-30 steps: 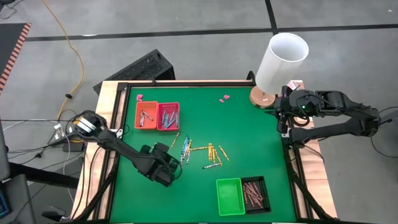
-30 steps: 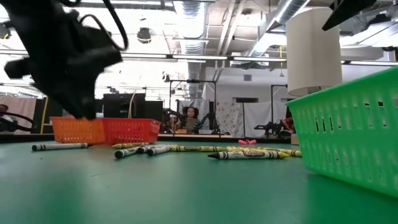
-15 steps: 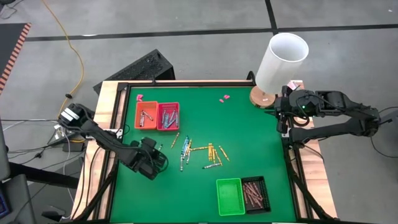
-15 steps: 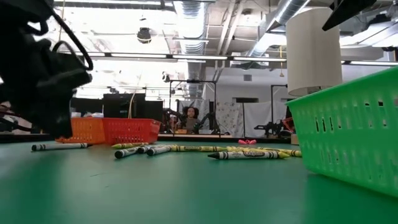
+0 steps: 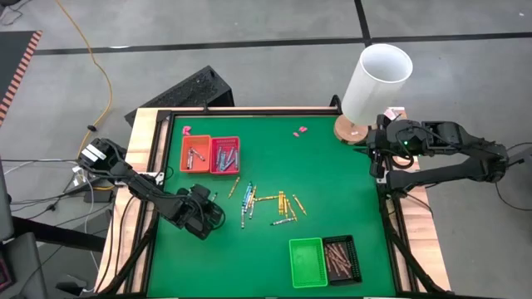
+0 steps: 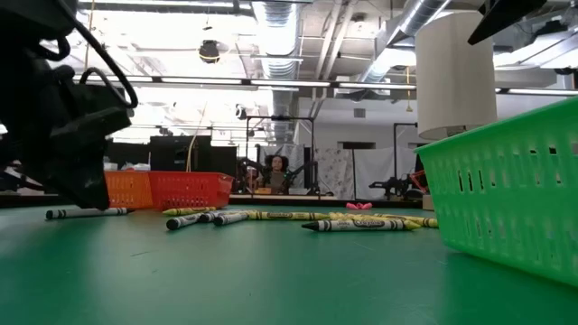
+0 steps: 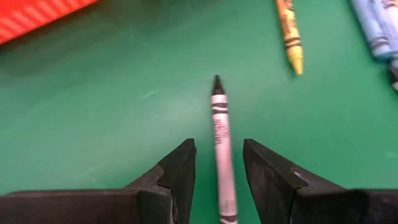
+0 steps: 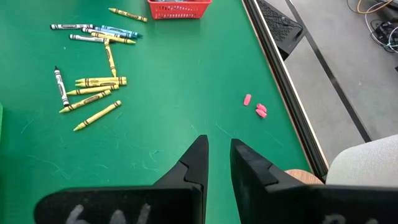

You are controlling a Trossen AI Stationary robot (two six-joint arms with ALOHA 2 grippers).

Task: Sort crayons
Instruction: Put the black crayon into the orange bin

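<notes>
The left gripper (image 5: 208, 218) is seen low over the green table (image 5: 332, 183), left of the loose pile and below the two trays at the table's upper left. In the left wrist view its fingers (image 7: 177, 171) are parted, with a grey crayon (image 7: 220, 149) lying between them on the mat. A gap is visible on each side of that crayon, so it is straddled, not clamped; no lift off the table is shown.

The loose crayons (image 5: 266, 203) are scattered mid-table: blue and grey ones toward the left of the pile, yellow ones toward the right. A yellow crayon (image 7: 290, 34) and blue crayons (image 7: 376, 28) are seen just beyond the left gripper in the wrist view.

An orange tray (image 5: 195, 154) and a red tray (image 5: 225, 154) are placed touching side by side, each with some crayons inside. At the lower right a green tray (image 5: 306, 262) is set against a black tray (image 5: 342, 259), the latter filled with brown-red crayons.

The right gripper (image 5: 378, 158) is parked at the table's right edge, beside a white cylinder (image 5: 376, 81) on a wooden base. Its fingers (image 8: 196, 162) are held a narrow slit apart with nothing between them. Pink scraps (image 8: 256, 107) are seen on the mat near the far edge.
</notes>
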